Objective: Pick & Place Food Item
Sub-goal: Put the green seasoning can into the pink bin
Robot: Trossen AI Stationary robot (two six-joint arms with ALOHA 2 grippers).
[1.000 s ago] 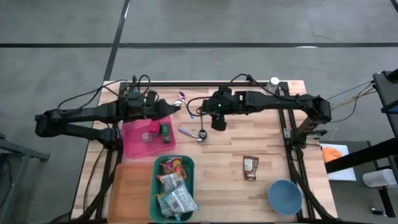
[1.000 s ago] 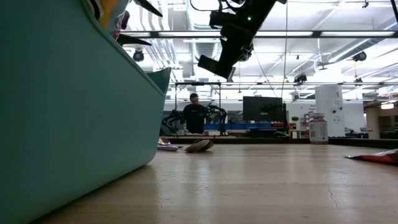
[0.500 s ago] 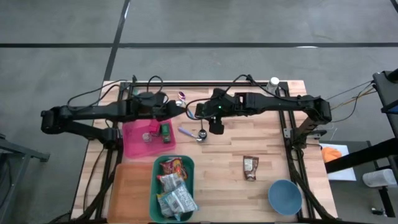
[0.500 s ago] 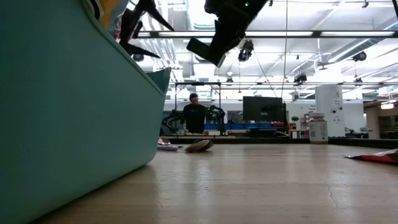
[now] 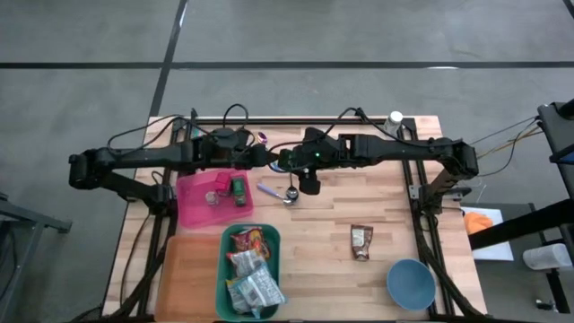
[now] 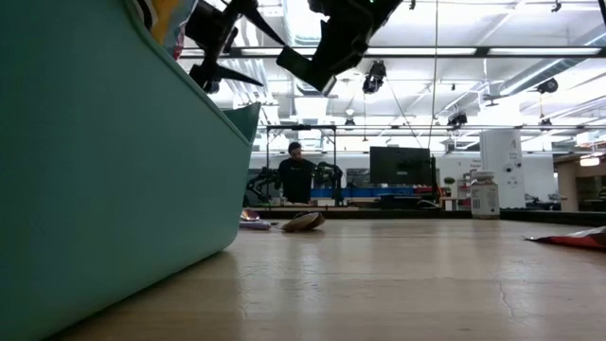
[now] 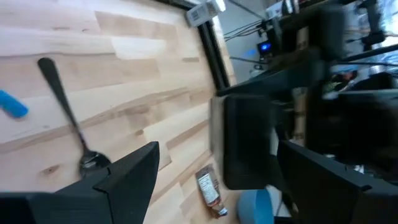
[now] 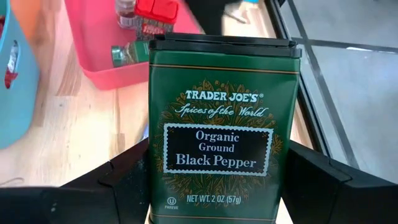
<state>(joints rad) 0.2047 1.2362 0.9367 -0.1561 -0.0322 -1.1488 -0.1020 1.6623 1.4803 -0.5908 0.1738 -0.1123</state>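
I had the pepper tin (image 8: 221, 130) clamped in the right gripper (image 5: 307, 182), held well above the table (image 5: 332, 233) near its centre. The tin stood upright between the fingers, long axis running out from the wrist, lid at its far end and label facing the wrist camera. The pink tray (image 5: 193, 202), with spice jars in it, lay toward nine o'clock. The left gripper (image 5: 258, 158) hung just beside mine at ten o'clock, its fingers apart and empty. I judged collision the main risk: the two arms were close enough that one sideways swing could knock the tin loose.
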